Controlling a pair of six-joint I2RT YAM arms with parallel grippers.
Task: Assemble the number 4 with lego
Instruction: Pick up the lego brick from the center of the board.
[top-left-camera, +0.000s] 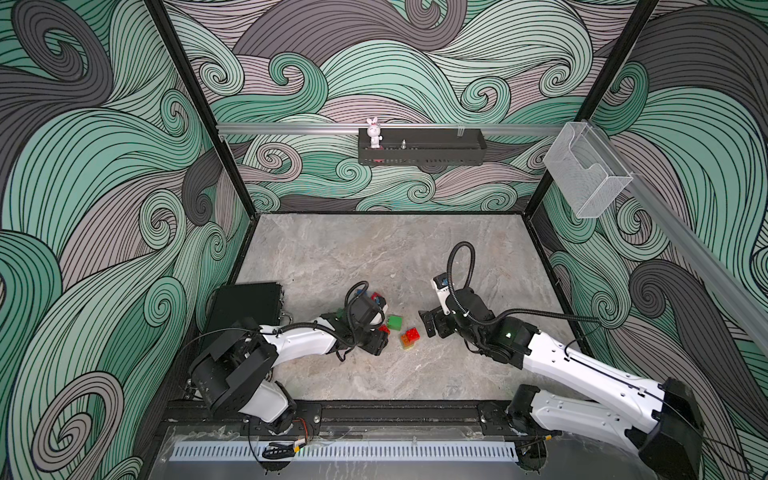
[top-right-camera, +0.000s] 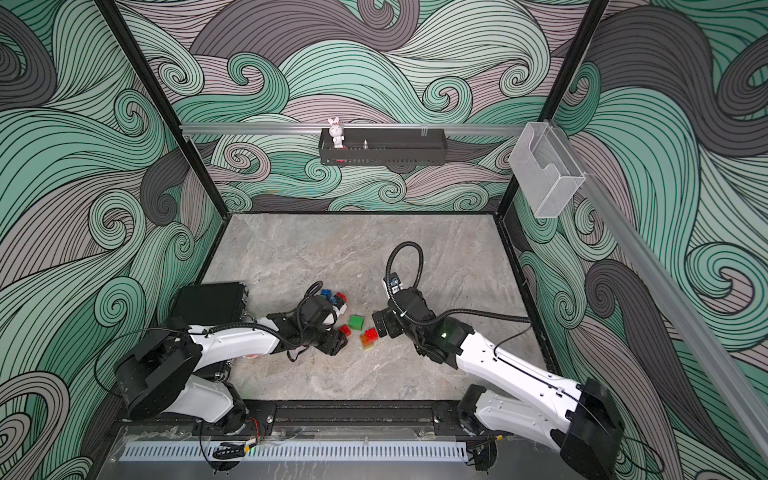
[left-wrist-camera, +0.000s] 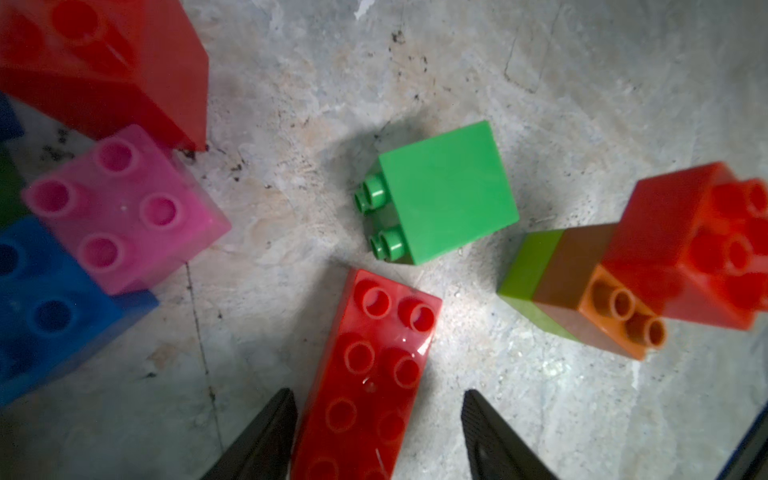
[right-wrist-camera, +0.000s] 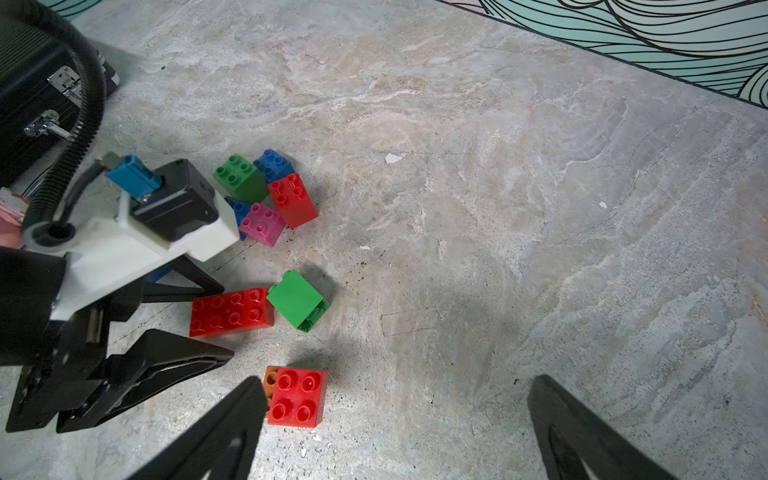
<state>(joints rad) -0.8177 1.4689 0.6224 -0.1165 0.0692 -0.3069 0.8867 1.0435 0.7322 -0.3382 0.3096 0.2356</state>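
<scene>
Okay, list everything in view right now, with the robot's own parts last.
Table: one, grey marble, floor.
Long brick: one, red, mid-table.
Tipped brick: one, green, beside long brick.
Stack: one, red-orange-lime, near tipped brick.
Cluster: at least five, green, blue, red, pink, behind.
Case: one, black, left side.
Shelf: one, black, back wall.
Figurine: one, white-pink, on shelf.
Holder: one, clear, right wall.
Left end effector: one, black, open, straddling long brick.
Right end effector: one, black, open, empty.
</scene>
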